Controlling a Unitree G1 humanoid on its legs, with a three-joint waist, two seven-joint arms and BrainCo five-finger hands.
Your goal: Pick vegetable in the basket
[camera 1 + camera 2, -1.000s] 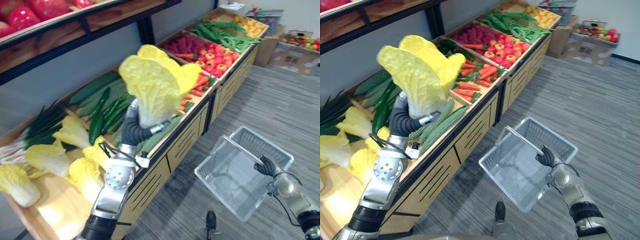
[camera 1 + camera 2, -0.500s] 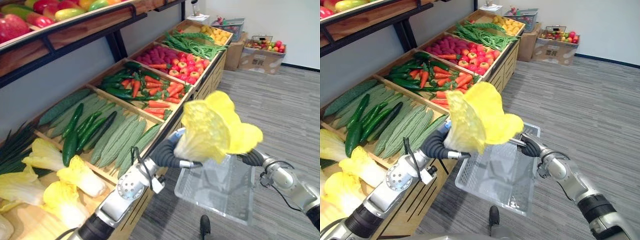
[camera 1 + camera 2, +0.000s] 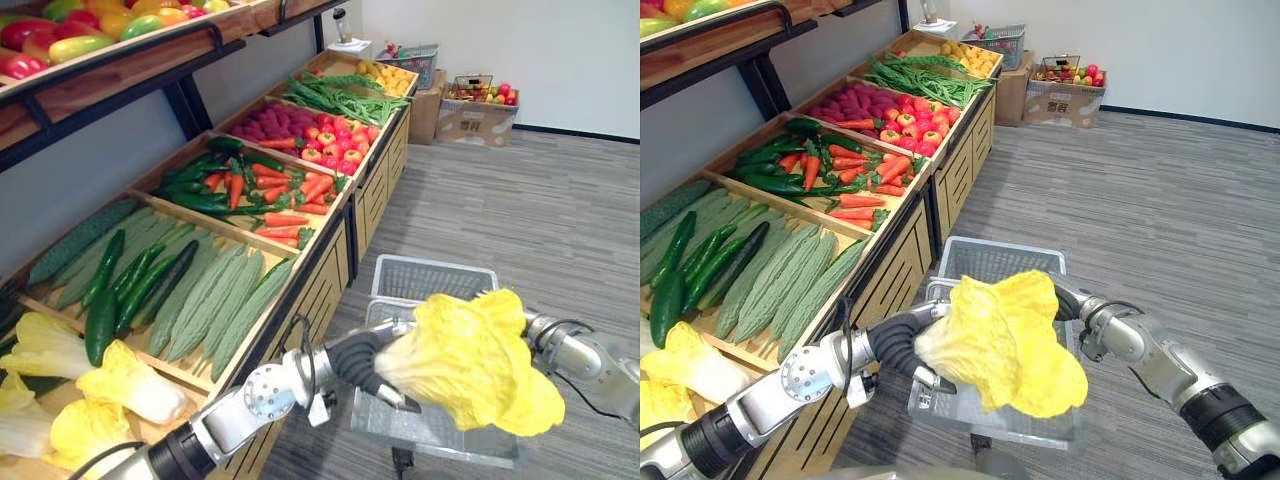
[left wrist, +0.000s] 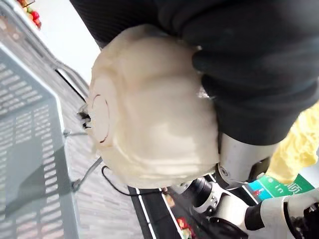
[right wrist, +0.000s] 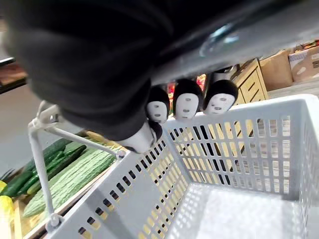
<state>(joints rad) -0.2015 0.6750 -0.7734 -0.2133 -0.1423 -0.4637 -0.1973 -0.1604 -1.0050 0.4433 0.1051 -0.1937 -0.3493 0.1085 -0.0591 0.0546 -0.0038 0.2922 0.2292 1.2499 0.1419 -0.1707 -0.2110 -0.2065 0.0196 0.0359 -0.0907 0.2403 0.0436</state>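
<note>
Along the left, long wooden produce stand (image 3: 312, 288). Beside it, grey plastic mesh basket (image 3: 992, 256), handle (image 5: 42, 159) wrapped by curled fingers of right hand (image 5: 188, 103). Above basket, yellow leafy cabbage (image 3: 470, 355), roughly level, pale stem end clasped in left hand (image 3: 352, 358), leaves pointing right.
</note>
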